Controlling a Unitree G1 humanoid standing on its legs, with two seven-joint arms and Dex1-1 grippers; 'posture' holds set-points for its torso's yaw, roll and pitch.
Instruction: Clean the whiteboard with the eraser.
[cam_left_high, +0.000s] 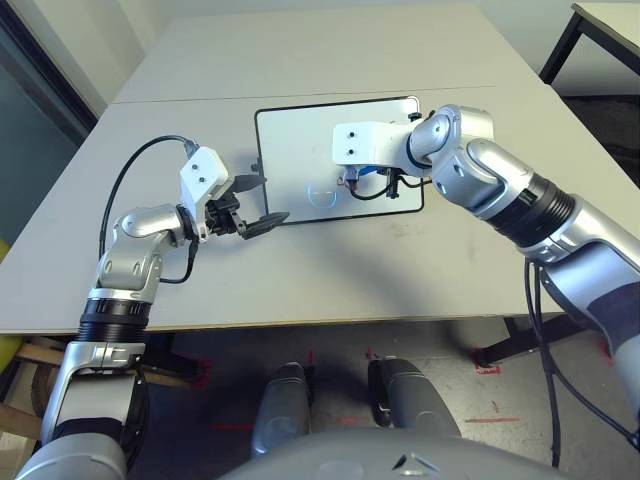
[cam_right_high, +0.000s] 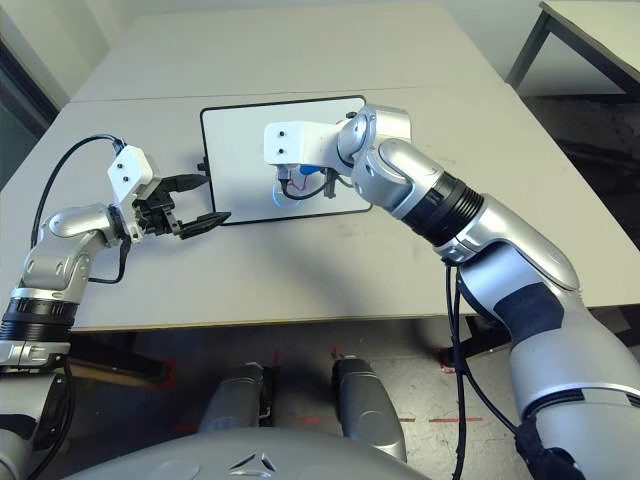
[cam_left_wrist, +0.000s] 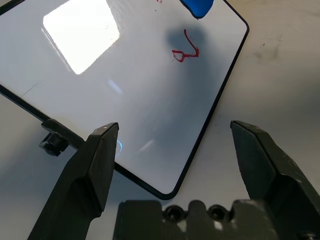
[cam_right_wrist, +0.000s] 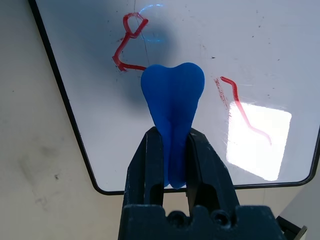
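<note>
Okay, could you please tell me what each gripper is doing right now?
Left gripper: open, holding nothing.
Right gripper: closed on the blue eraser, over the whiteboard.

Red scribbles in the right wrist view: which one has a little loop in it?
The scribble ending right at the blue eraser; the other has no loop.
</note>
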